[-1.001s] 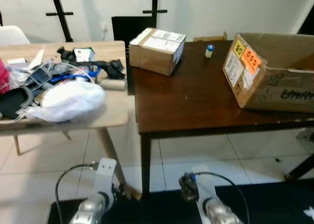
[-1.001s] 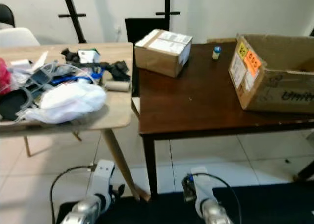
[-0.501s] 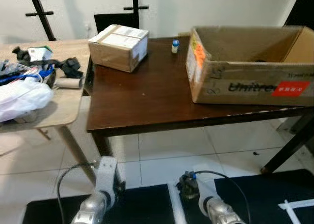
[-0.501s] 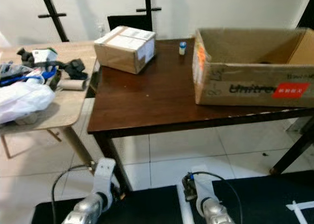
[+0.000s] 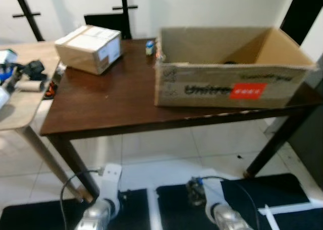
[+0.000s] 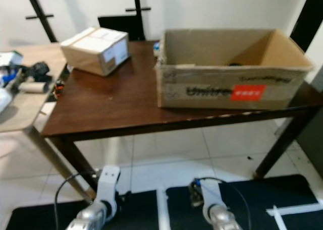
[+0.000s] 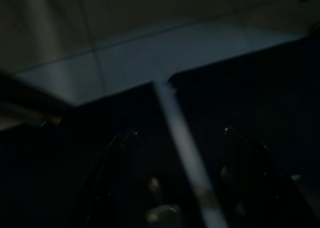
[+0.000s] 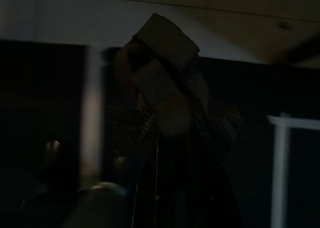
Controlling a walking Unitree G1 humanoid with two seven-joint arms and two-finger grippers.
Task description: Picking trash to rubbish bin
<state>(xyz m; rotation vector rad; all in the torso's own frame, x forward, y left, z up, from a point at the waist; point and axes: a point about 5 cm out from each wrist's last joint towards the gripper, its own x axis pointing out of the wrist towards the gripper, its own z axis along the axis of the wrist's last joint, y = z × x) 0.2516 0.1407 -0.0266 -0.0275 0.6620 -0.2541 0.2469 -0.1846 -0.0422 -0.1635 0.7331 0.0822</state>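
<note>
Right gripper (image 8: 165,108) pinches crumpled trash (image 8: 162,73) before dark table (image 5: 106,106).

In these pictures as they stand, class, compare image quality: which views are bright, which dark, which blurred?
Eye views: bright and slightly soft; the large open cardboard box on the dark brown wooden table reads clearly. Left wrist view: very dark. Right wrist view: dark, blurred, the right hand clamping a crumpled brown object.

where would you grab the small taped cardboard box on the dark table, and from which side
Probably from above, one finger on each long side wall of the small taped cardboard box. It lies flat on the dark brown wooden table with open space around it, and its top is bare. It looks wide, so the fingers would need to be fully open.
</note>
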